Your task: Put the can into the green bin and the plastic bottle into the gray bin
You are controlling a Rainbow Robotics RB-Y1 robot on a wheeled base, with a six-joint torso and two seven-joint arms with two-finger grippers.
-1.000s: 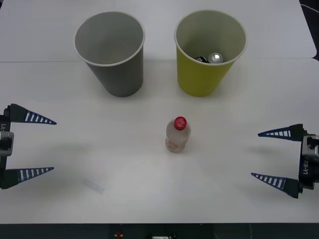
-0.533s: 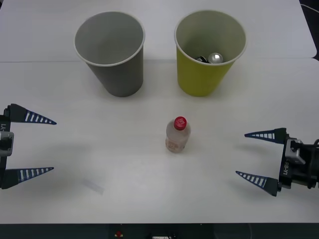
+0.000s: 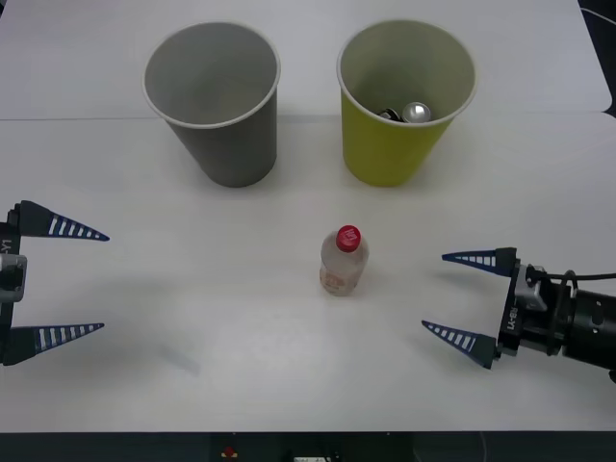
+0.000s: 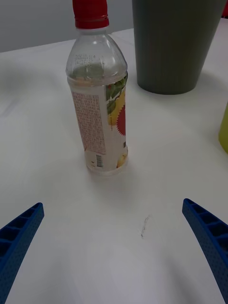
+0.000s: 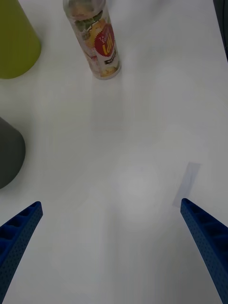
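Note:
The plastic bottle (image 3: 342, 262) with its red cap stands upright mid-table; it also appears as the bottle (image 4: 98, 99) and the bottle (image 5: 96, 40). The can (image 3: 415, 113) lies inside the green bin (image 3: 399, 101), whose wall shows as the green bin (image 5: 15, 40). The gray bin (image 3: 217, 101) stands to its left, seen too as the gray bin (image 4: 173, 42). My right gripper (image 3: 464, 302) is open, to the right of the bottle, fingers pointing at it. My left gripper (image 3: 82, 282) is open at the table's left edge.
The white table (image 3: 221, 308) has free room around the bottle and between both grippers. A faint scuff mark (image 4: 144, 226) lies on the surface in front of the right gripper. A seam (image 3: 96, 118) crosses the table behind the bins.
My right gripper has moved left toward the bottle, staying open. The left arm, the bottle and both bins have not moved.

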